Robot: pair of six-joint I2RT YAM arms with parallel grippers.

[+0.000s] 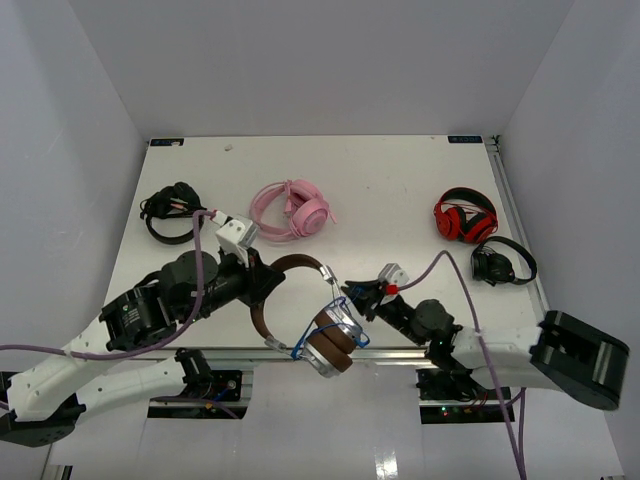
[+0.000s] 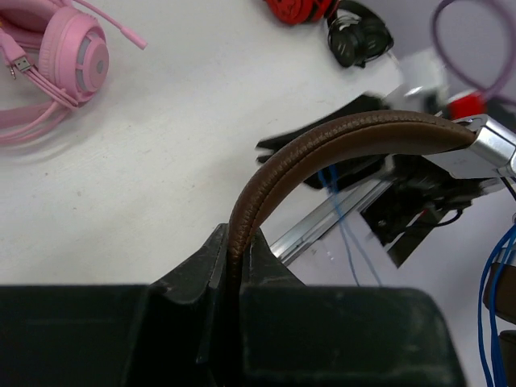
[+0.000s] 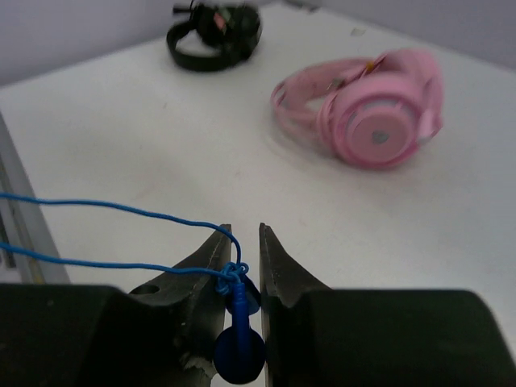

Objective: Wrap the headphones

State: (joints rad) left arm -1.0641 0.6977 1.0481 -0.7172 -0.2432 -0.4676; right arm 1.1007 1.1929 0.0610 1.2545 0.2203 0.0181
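**While the band is clamped, wind the cord snug**

Since the left gripper (image 2: 235, 242) pinches the brown band (image 2: 322, 141) of the headphones (image 1: 322, 322), which hang over the near edge of the table (image 1: 400, 180) between the arms, the ear cups (image 1: 335, 345) make a steady spool. The right gripper (image 3: 242, 242) has its jaws nearly together, nipping the plug end of the blue cord (image 3: 113, 211). I'd say the next loop should go around both cups under gentle tension, without tugging the band loose.

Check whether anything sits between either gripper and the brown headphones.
Nothing visible does. The left gripper is shut on the brown headband of the headphones, and the right gripper is closed on the blue plug of their cord. The pink headphones lie apart on the table.
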